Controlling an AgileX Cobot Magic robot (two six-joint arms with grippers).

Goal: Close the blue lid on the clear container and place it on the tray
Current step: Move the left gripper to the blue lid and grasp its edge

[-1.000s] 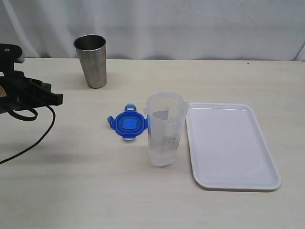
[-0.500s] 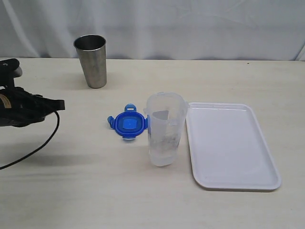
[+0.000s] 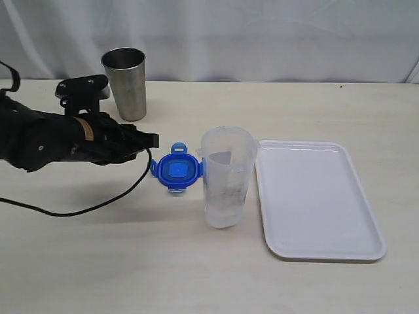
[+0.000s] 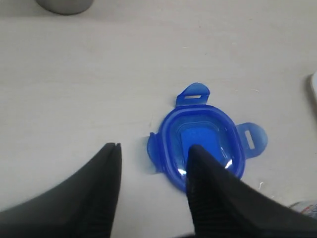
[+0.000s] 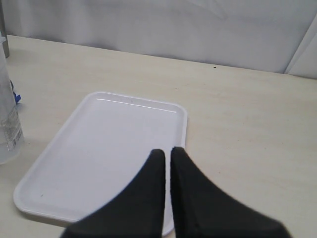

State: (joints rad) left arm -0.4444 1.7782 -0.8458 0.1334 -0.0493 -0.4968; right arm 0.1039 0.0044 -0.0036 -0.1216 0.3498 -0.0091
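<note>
The left gripper (image 3: 154,140) is reaching in from the left. Half a second ago it was well back near the table's edge; now it is hovering just beside the blue lid (image 3: 177,170), jaws spread, gripping nothing. The lid is lying flat on the table where it was, right beside the upright clear container (image 3: 226,183), which is standing next to the tray (image 3: 314,203). The right gripper (image 5: 167,151) is pointing toward the tray, fingers pressed together, empty.

The blue lid (image 3: 175,171) lies flat with its flaps splayed near the middle of the tabletop (image 3: 131,261), just beside the upright, uncovered clear container (image 3: 226,176), with the flat white tray (image 3: 314,199) beyond it toward the right edge.
</note>
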